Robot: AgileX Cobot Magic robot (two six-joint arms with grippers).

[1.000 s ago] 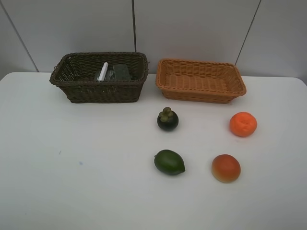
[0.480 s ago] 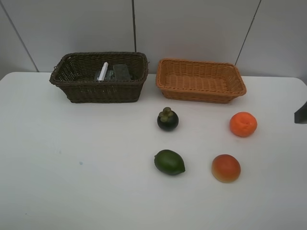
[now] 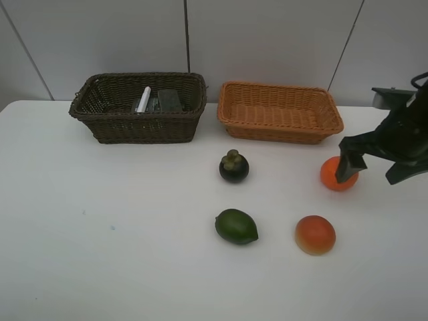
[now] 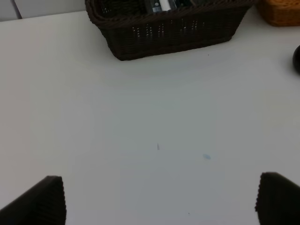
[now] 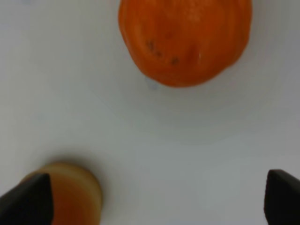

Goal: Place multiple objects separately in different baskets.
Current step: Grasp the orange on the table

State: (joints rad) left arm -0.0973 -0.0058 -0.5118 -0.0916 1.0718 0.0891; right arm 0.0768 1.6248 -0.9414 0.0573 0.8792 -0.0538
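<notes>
My right gripper [image 3: 373,172] hangs open just right of the orange [image 3: 334,177], and one finger covers the orange's right edge. The right wrist view looks down on the orange [image 5: 185,40] and the red-orange fruit [image 5: 77,192] past the wide-apart fingertips [image 5: 28,199]. That red-orange fruit [image 3: 315,235], the green fruit [image 3: 236,226] and the mangosteen [image 3: 233,166] lie on the table. The dark brown basket [image 3: 144,127] holds a white marker [image 3: 144,99] and a dark angular item [image 3: 170,100]. The light orange-tan basket [image 3: 277,130] holds nothing. My left gripper [image 4: 159,201] is open over bare table, short of the dark basket [image 4: 168,28].
The white table [image 3: 100,221] ends at a grey panelled wall behind the baskets. The left arm is outside the exterior high view. In the left wrist view, the mangosteen's edge [image 4: 296,58] and a corner of the light basket [image 4: 281,11] show.
My right arm has come in from the right edge and moved left to the orange, gripper open. The fruits, baskets and left gripper have not moved.
</notes>
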